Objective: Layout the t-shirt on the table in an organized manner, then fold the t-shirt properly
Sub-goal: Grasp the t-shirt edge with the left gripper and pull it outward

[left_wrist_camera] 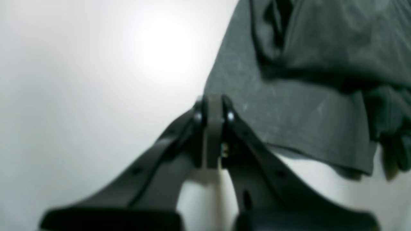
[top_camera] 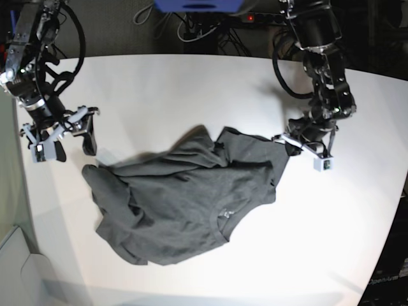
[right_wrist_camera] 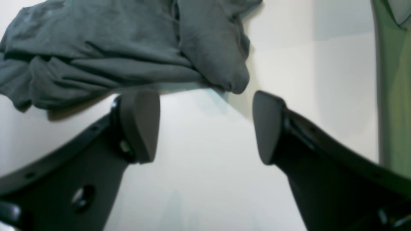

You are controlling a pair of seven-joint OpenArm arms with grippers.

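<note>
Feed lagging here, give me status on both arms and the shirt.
Left tool shut at the edge of the crumpled dark grey cloth t-shirt. Right tool open, short of it. Nothing obstructing.

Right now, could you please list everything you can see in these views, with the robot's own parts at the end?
t-shirt: one, dark charcoal grey, crumpled and spread unevenly across the middle of the table, collar toward the near edge.
table: one, white, filling most of the base view.
cables: several, dark and white, on the floor behind the table's far edge.
blue object: one, at the top edge beyond the table; cannot tell what it is.
right gripper: one, black, open, close to the shirt's bunched edge, holding nothing.
left gripper: one, black, shut, at the shirt's edge; cloth is pinched.
arms: two, black, reaching in from the table's far corners.
</note>
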